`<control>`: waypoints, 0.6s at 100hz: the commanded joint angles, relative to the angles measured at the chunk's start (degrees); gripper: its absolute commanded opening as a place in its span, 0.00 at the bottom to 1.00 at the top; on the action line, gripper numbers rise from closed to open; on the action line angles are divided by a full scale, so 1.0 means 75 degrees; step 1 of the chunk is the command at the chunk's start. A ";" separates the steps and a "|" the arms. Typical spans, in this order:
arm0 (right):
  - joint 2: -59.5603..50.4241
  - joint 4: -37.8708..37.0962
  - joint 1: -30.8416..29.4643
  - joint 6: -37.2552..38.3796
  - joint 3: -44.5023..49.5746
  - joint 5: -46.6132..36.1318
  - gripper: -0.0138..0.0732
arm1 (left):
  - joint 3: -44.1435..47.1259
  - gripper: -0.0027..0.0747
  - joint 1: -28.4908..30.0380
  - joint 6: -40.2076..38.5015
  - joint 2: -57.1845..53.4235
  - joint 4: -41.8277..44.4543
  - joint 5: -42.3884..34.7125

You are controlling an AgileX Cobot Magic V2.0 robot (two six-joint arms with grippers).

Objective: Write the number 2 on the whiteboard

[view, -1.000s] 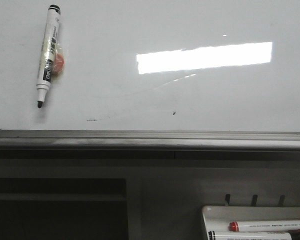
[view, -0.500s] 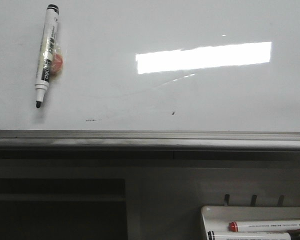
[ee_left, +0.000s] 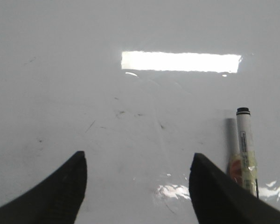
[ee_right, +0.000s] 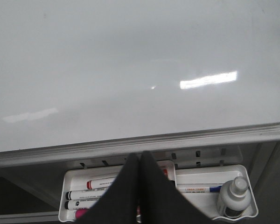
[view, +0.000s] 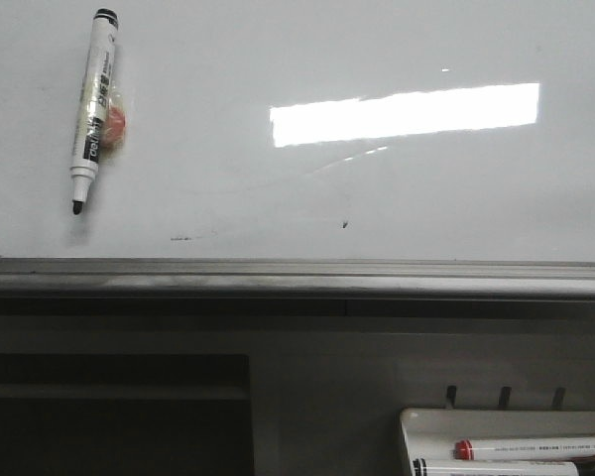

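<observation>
The whiteboard (view: 377, 198) is a glossy white board with a grey metal lower edge and a bright rectangular reflection. No number 2 shows on it in any view, only small dark specks. A black-capped white marker (view: 94, 109) with a red-orange sticker lies uncapped on the board at upper left. My left gripper (ee_left: 137, 161) hangs open over the whiteboard (ee_left: 130, 116) with nothing between its fingers. The marker (ee_left: 245, 140) lies just outside one finger. My right gripper (ee_right: 140, 156) is shut and empty, above the marker tray below the whiteboard (ee_right: 130, 70).
A white tray (ee_right: 65, 182) hangs under the board's edge, holding several markers and a white spray bottle (ee_right: 233, 196). In the front view the tray (view: 407, 421) sits at lower right with a red-capped marker (view: 535, 447). A dark shelf opening lies at lower left.
</observation>
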 commanded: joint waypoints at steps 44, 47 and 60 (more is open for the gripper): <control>0.0127 0.0225 -0.0006 0.0269 -0.0269 -0.0304 0.10 | -0.0182 0.63 -0.3335 -0.0018 0.3086 0.0947 -0.3205; 0.0127 0.0285 -0.0006 0.0269 -0.0269 -0.0330 0.10 | -0.0182 0.63 -0.3487 -0.0033 0.3349 0.0797 -0.3287; 0.0127 0.0329 -0.0006 0.0269 -0.0269 -0.0491 0.10 | -0.0182 0.63 -0.3922 -0.0047 0.4413 0.0428 -0.4165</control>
